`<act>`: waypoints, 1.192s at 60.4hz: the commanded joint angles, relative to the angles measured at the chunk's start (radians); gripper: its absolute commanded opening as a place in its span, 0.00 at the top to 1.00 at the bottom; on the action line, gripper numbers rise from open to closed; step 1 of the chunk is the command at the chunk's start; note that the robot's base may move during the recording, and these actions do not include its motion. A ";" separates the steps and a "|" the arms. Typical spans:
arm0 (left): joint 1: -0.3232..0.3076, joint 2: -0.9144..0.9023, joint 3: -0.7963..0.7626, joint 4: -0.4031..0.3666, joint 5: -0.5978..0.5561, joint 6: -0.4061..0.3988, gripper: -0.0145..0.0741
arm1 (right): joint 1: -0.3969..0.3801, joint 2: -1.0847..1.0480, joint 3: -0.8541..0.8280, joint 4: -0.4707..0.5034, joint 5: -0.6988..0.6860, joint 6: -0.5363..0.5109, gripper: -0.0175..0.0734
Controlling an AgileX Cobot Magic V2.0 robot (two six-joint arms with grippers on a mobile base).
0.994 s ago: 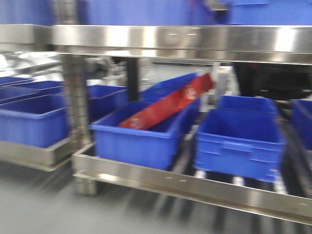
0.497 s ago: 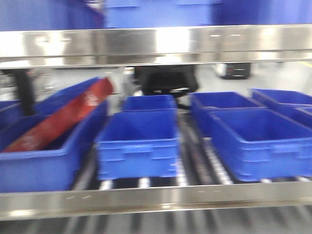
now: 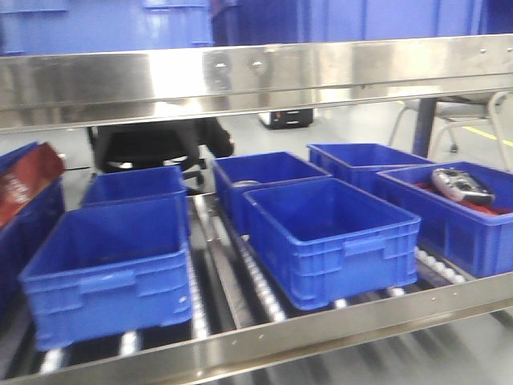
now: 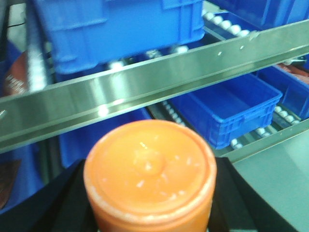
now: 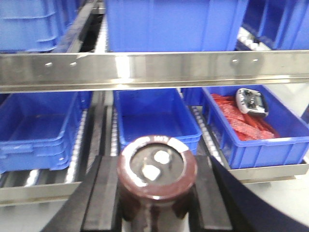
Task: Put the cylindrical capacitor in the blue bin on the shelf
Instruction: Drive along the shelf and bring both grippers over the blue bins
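The cylindrical capacitor point(image 5: 157, 169), dark brown with two pale terminals on its flat top, stands upright between the black fingers point(image 5: 104, 193) of my right gripper point(image 5: 157, 195), which is shut on it. It faces the shelf point(image 5: 145, 70), whose steel rail crosses the view. Just beyond it, on the lower level, sits an empty blue bin point(image 5: 154, 113). My left gripper point(image 4: 149, 198) is shut on an orange cylinder with a round lid point(image 4: 149, 166), below another shelf rail point(image 4: 145, 82). Neither gripper shows in the front view.
In the front view several blue bins stand on roller tracks: an empty one in the middle point(image 3: 329, 233), one at left point(image 3: 112, 265), and one at right holding a grey device point(image 3: 461, 184) on red packets. The right wrist view shows those red packets point(image 5: 248, 118).
The front view has swept to the right along the shelf. The bin with the red packet has slid to the far left edge, new bins have come in at right, and the blur has cleared.
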 commanded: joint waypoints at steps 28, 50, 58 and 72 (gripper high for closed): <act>-0.007 -0.003 0.000 -0.005 -0.023 0.001 0.96 | 0.002 -0.003 -0.007 -0.005 -0.021 0.001 0.92; -0.007 -0.003 0.000 -0.005 -0.023 0.001 0.96 | 0.002 -0.003 -0.007 -0.005 -0.021 0.001 0.92; -0.007 -0.003 0.000 -0.005 -0.023 0.001 0.96 | 0.002 -0.003 -0.007 -0.005 -0.021 0.001 0.92; -0.007 -0.003 0.000 -0.005 -0.023 0.001 0.96 | 0.002 -0.003 -0.007 -0.005 -0.021 0.001 0.92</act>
